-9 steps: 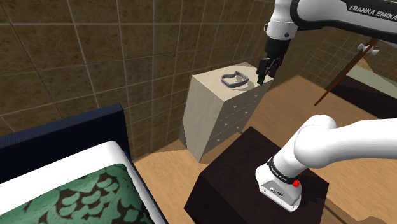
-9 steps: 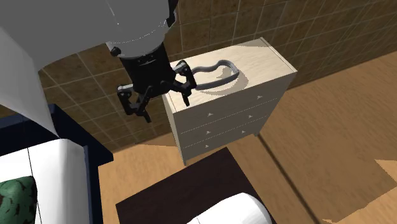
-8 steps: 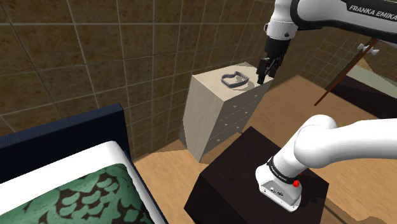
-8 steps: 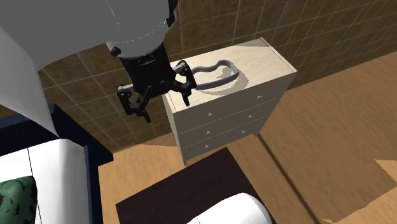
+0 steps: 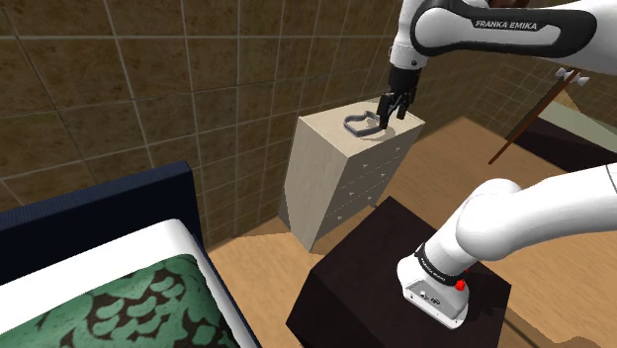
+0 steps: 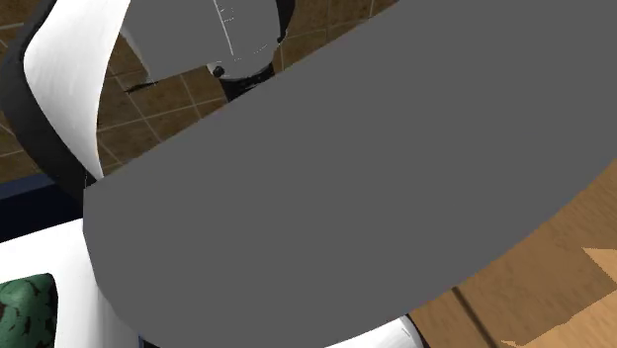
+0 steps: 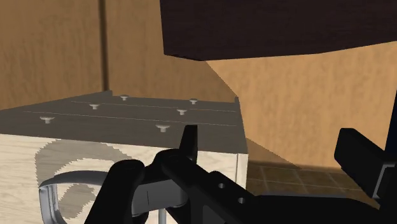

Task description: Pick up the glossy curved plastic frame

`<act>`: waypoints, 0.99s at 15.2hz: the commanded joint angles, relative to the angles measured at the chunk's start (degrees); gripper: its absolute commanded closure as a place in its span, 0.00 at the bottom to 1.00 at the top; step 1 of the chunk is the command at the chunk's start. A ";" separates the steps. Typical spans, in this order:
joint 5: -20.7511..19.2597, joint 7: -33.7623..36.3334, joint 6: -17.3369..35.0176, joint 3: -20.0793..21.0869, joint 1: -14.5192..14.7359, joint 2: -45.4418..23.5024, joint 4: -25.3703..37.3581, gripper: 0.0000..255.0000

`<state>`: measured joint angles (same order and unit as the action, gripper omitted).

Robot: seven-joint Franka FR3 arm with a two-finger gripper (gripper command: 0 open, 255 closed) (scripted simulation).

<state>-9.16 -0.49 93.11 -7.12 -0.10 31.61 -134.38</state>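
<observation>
Two gripper [image 5: 389, 112] fingers stand apart, empty, just beside the grey frame [image 7: 46, 196], toward the shoulder view's right. Descending here could strike its rim and skid it off the dresser [image 5: 336, 183].

Room evenly lit, moderately bright. Tiled wall [image 5: 148, 89] dull brown, flatly shaded. Dresser [image 5: 346, 168] top pale and lit; its drawer front in grey shade in wrist view. Soft grey shadow on dresser top beside frame [image 5: 362, 124]. Brighter slanted light patch on wood floor [image 6: 583, 297]. Arm [image 6: 346, 178] close to second exterior camera, flat unshaded grey.
</observation>
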 commanded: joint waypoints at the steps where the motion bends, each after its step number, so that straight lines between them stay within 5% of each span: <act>1: -0.54 -0.90 3.05 -1.22 -0.37 -3.63 0.99 0.00; 15: 1.68 -8.22 18.58 -7.73 -2.79 -32.68 16.42 0.00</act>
<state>-7.94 -8.21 110.48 -14.57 -2.70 1.19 -119.12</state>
